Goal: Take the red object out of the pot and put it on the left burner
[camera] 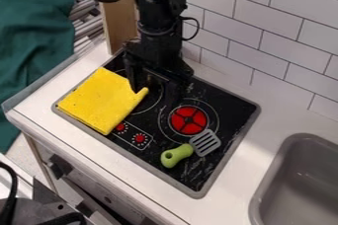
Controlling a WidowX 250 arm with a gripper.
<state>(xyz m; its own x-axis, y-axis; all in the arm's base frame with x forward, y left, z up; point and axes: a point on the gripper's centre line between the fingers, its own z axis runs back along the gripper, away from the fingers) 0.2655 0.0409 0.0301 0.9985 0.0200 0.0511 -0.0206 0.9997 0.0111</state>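
- The black pincer (pixel 155 97) hangs below the jointed, hard-surfaced black arm (pixel 158 17), its two fingers spread apart and released, over the left burner (pixel 157 106).
- That left burner is a dark round area edged by thin pale curved lines, partly covered by a folded yellow cloth (pixel 105 100), soft and matte, with a roughly four-sided outline, small dark specks and one corner pointing towards the pincer.
- The neighbouring burner is a flat, round red disc (pixel 189 120) crossed by dark bars, set within thin pale rings.
- A toy spatula lies tilted across the lower side of those rings: its grey head (pixel 205 143) is slotted, its light green handle (pixel 177 156) smooth and rounded, with a hole near the end.
- The stove top (pixel 224 113) is glossy black, scuffed with whitish marks, and framed by a grey border with rounded corners.
- Two round red knobs (pixel 140 138) sit in a pale-outlined panel; the tiny marks around them are too small to read.
- The stove top is set in a smooth white table (pixel 264 115), beside a grey sink (pixel 300 179) with rounded corners.
- Behind are glossy white rectangular tiles (pixel 264 17) with grey joints, and a pale wooden post (pixel 117 19); dark green fabric (pixel 33 31) hangs in loose folds at the far left.
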